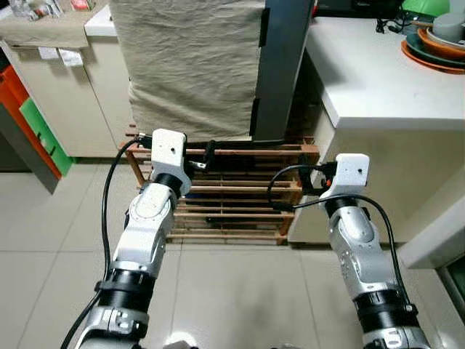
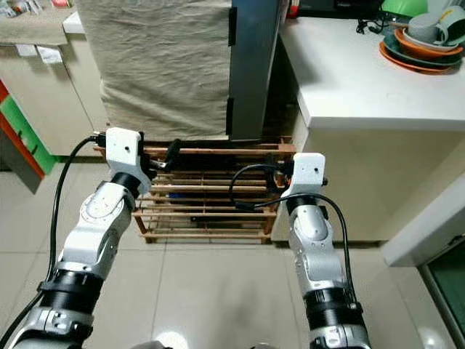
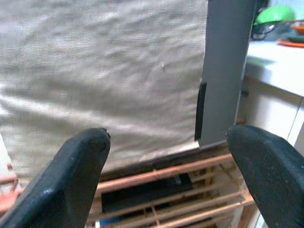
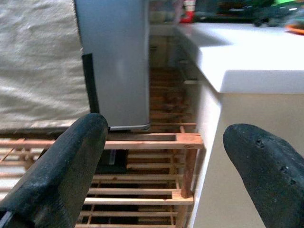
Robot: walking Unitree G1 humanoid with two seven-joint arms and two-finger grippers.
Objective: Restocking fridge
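The fridge (image 1: 285, 65) stands ahead as a tall grey body, and a beige cloth (image 1: 192, 65) hangs over its left part. It rests on a low wooden slatted rack (image 1: 232, 196). Both arms are raised in front of that rack. My left gripper (image 3: 168, 137) is open, its two black fingers spread with nothing between them, pointing at the cloth and the rack. My right gripper (image 4: 166, 128) is open too and holds nothing; it faces the gap between the fridge (image 4: 114, 61) and the white counter (image 4: 247, 57). No item to stock is in sight.
A white counter (image 1: 378, 73) runs along the right, with stacked bowls and plates (image 1: 436, 40) at its far end. Cream cabinets with orange and green panels (image 1: 36, 123) stand at the left. Pale tiled floor (image 1: 232, 291) lies between me and the rack.
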